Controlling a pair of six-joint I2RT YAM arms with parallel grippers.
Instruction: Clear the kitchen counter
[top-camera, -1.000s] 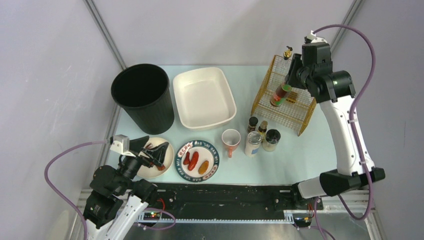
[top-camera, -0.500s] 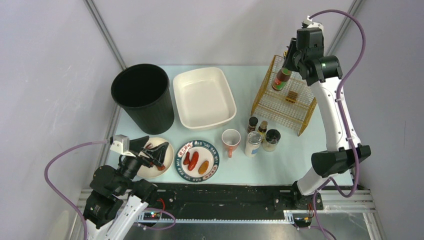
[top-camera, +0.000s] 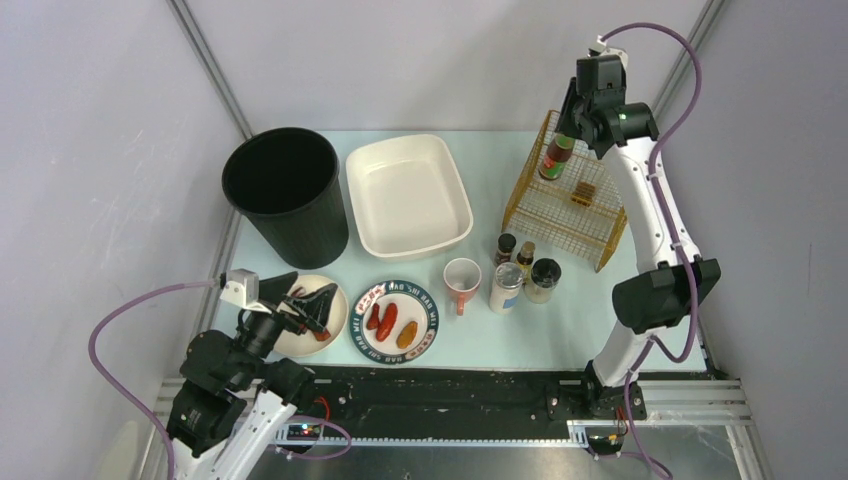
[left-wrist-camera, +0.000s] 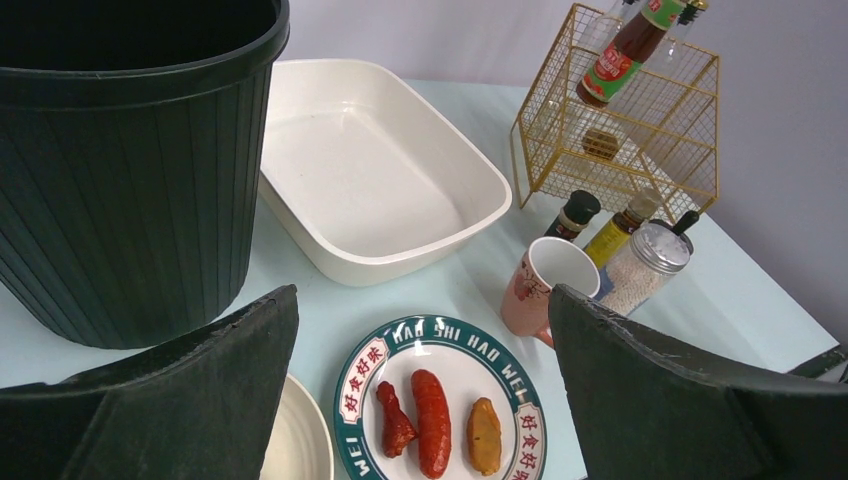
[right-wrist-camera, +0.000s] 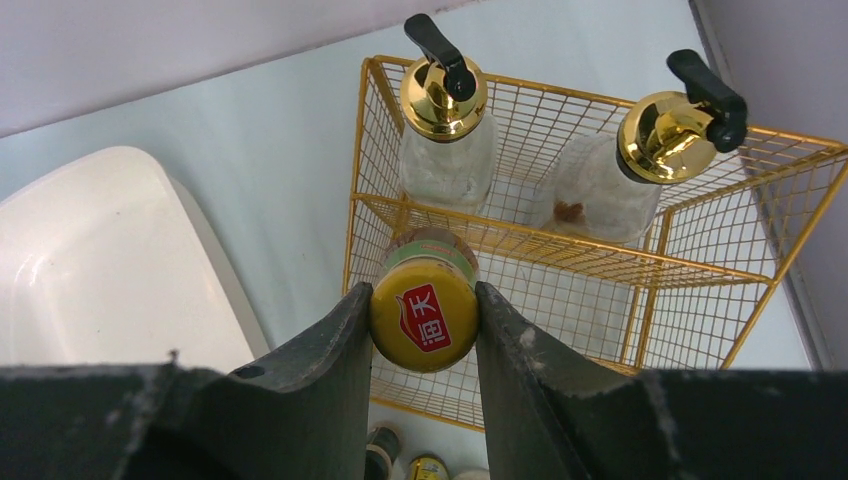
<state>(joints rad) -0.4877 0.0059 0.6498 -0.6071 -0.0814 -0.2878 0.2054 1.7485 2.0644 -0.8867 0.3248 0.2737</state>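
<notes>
The pale mint-green kitchen counter (top-camera: 600, 300) holds dishes, jars and a gold wire rack (top-camera: 570, 205). My right gripper (top-camera: 567, 125) is shut on the yellow cap of a brown sauce bottle (top-camera: 556, 157) and holds it over the rack's far left part. In the right wrist view the gripper (right-wrist-camera: 423, 295) clamps the cap of the bottle (right-wrist-camera: 424, 330) above the rack (right-wrist-camera: 600, 265). My left gripper (top-camera: 305, 305) is open and empty near the front left. In its wrist view the gripper (left-wrist-camera: 422, 300) spans a plate with three pieces of food (left-wrist-camera: 440, 400).
A black bin (top-camera: 288, 195) and white tub (top-camera: 407, 195) stand at the back. A white plate (top-camera: 330, 325), food plate (top-camera: 396, 320), pink mug (top-camera: 461, 280) and several spice jars (top-camera: 505, 285) sit in front. Two pump bottles (right-wrist-camera: 445, 130) stand in the rack.
My right arm has carried the sauce bottle farther back and to the left over the rack. The left arm has not moved.
</notes>
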